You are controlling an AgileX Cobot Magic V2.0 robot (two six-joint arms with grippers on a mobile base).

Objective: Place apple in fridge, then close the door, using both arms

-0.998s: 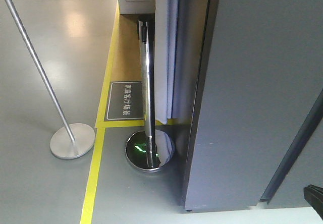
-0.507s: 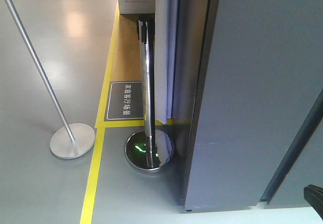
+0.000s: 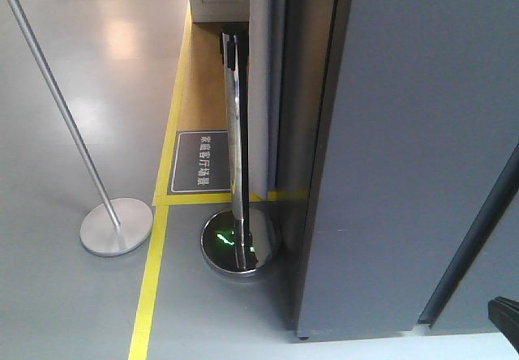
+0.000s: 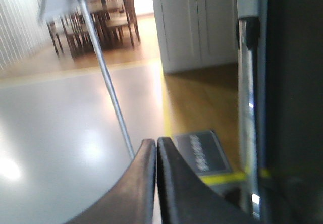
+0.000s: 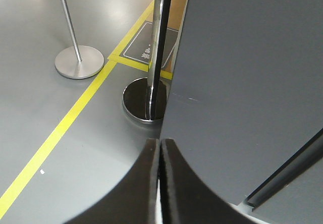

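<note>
Judging from its broad flat panel, the fridge (image 3: 405,157) door (image 3: 293,133) should swing stiffly and want a push low on its smooth, dark grey, matte face, not a pinch. The door stands at the fridge's left edge, seemingly almost shut; only a thin pale strip shows. The apple is not in view. The left gripper (image 4: 156,146) and right gripper (image 5: 160,146) are both clenched empty, fingers together. A mirror-bright chrome stanchion (image 3: 237,157) stands just left of the door, a brushed one (image 3: 116,224) farther left on glossy grey floor.
</note>
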